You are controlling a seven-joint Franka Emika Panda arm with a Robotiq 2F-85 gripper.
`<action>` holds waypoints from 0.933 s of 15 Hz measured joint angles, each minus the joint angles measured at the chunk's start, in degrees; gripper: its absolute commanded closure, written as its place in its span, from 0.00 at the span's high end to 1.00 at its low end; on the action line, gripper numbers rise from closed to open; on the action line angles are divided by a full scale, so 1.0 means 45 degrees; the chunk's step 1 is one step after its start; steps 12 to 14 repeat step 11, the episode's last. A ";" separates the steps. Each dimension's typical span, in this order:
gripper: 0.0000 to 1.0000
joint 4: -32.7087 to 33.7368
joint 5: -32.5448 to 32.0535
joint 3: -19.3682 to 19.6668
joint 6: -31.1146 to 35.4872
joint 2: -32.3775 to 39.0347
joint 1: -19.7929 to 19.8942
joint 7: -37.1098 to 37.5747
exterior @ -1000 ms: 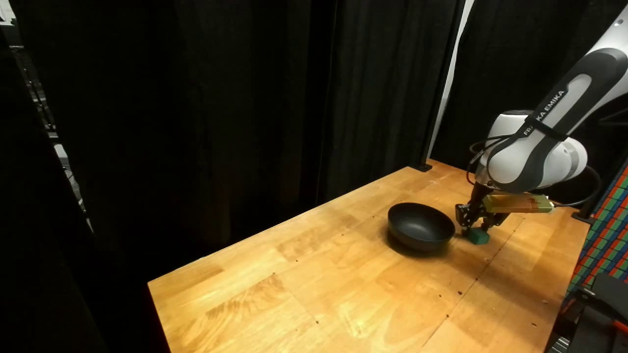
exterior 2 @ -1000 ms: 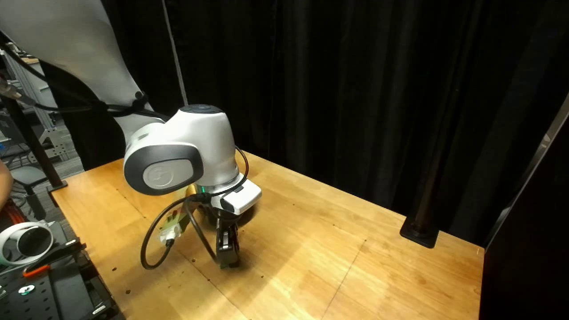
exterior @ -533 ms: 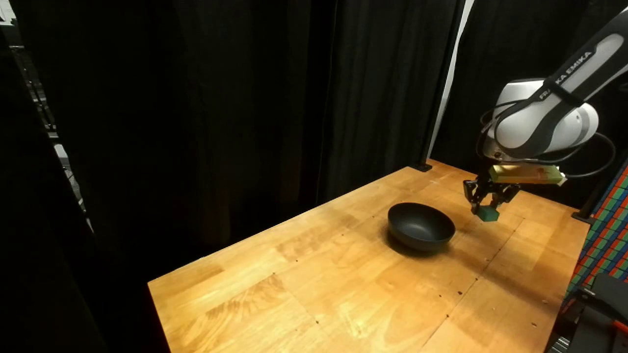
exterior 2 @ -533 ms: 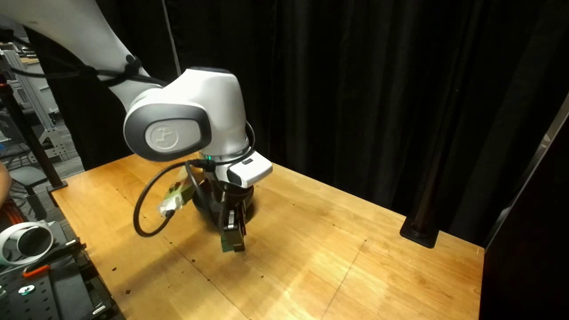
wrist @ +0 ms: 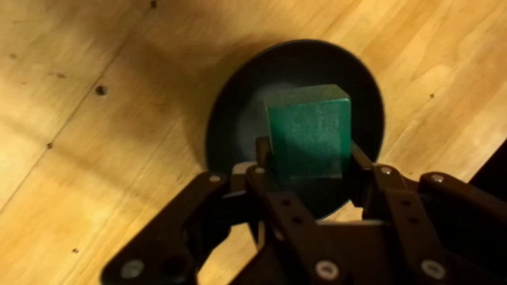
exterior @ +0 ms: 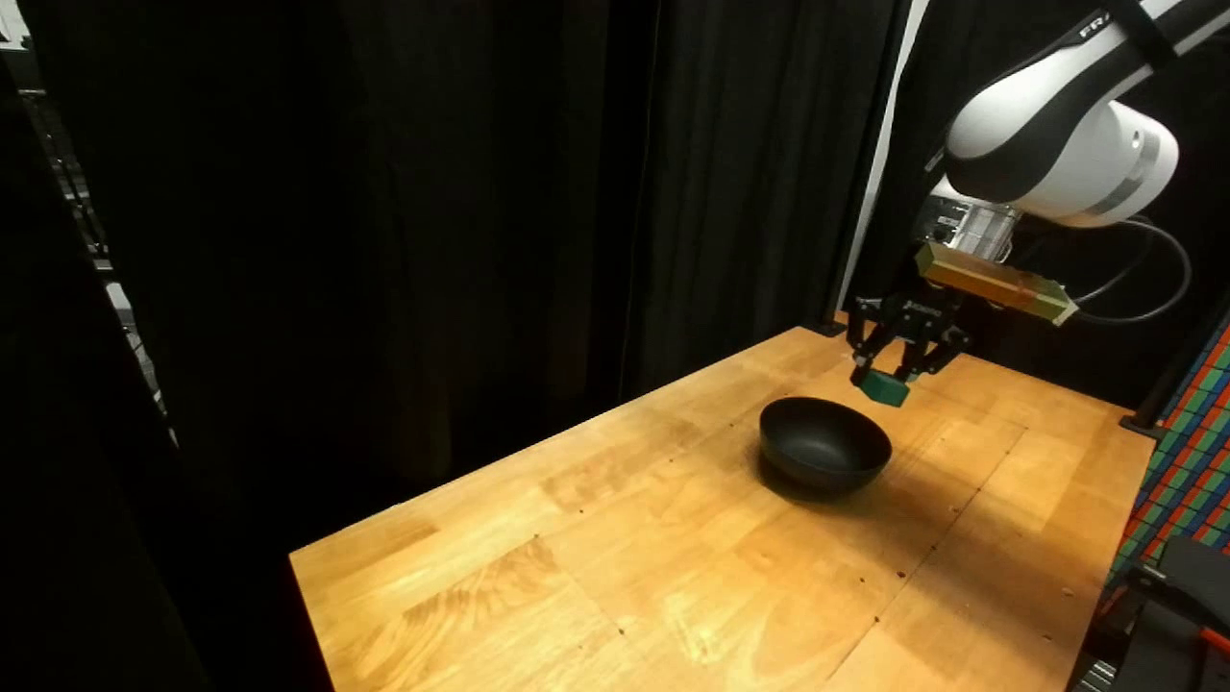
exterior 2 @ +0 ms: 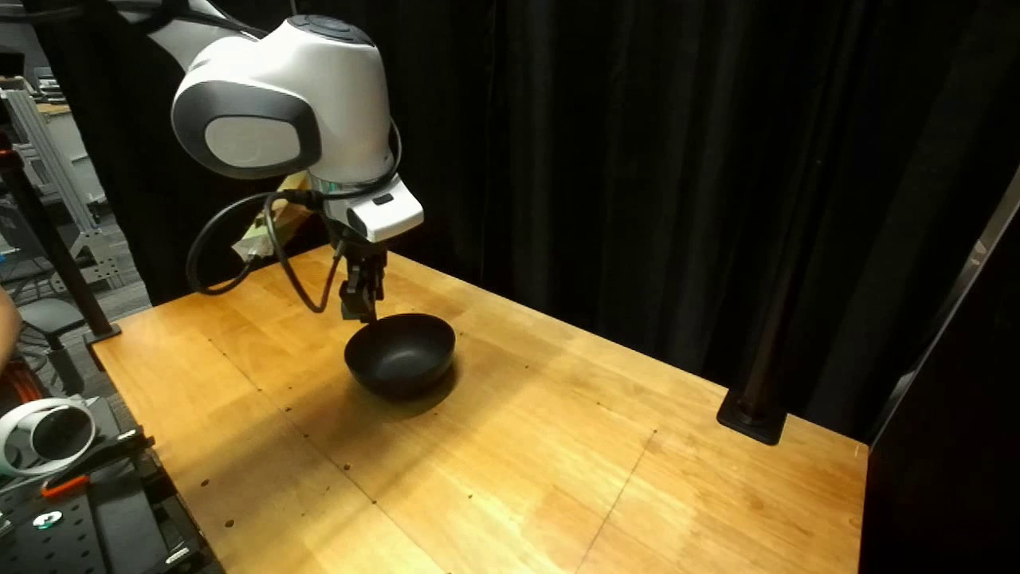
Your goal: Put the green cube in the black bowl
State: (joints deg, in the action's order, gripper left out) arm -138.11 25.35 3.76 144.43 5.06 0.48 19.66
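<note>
The small green cube (exterior: 884, 388) is held between the fingertips of my gripper (exterior: 882, 375), up off the table. In the wrist view the cube (wrist: 311, 132) sits between both fingers of the gripper (wrist: 311, 155), with the black bowl (wrist: 237, 114) behind and below it. The black bowl stands upright on the table in both exterior views (exterior: 823, 452) (exterior 2: 402, 359). In an exterior view the gripper (exterior 2: 361, 311) is just above and beside the bowl's rim, and the cube there is mostly dark and hard to make out. The visible bowl interior holds nothing.
The bowl stands on a wooden table (exterior: 673, 538). A black post base (exterior 2: 751, 414) is bolted at the table's edge. A dark cart with tools (exterior 2: 103, 494) stands beside the table. Black curtains (exterior: 480, 192) hang behind. A cable (exterior 2: 191, 263) loops off the wrist.
A second ago the cube was at the table between the fingers beside the bowl. The gripper has lifted it and moved with it toward the bowl, tilting slightly. The bowl has not moved.
</note>
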 measured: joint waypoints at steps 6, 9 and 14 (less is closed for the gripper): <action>0.92 -0.0297 0.1033 -0.1085 0.2289 0.0192 -0.0387 -0.0421; 1.00 -0.0305 0.0079 -0.0740 0.2120 0.0145 -0.0166 -0.0412; 1.00 -0.0265 -0.0599 -0.0266 0.0853 -0.0035 0.0218 -0.0425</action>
